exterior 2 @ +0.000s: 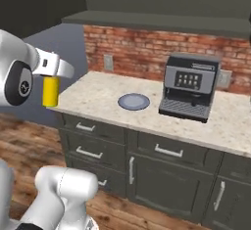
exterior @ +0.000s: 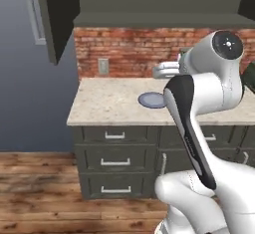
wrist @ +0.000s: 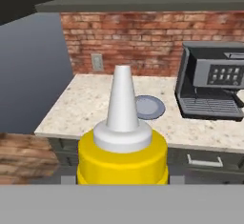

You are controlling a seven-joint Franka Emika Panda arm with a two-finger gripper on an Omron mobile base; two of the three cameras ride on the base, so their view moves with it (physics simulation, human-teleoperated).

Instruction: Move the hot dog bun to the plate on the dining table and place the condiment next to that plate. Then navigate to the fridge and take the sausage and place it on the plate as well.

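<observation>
The tool (exterior 2: 51,77) is gripping the yellow condiment (wrist: 122,142), its fingers clamped on the bottle's body. In the right base view the bottle is hanging at the left of the frame, off the counter's (exterior 2: 98,97) left end. In the hand view its white nozzle is pointing up at centre frame. A small blue-grey plate (exterior 2: 134,101) is lying on the counter, left of a coffee machine (exterior 2: 189,87).

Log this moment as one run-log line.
gripper: shut on condiment | condiment: upright, lifted off the counter | blue-grey plate: on counter, left of coffee machine
</observation>
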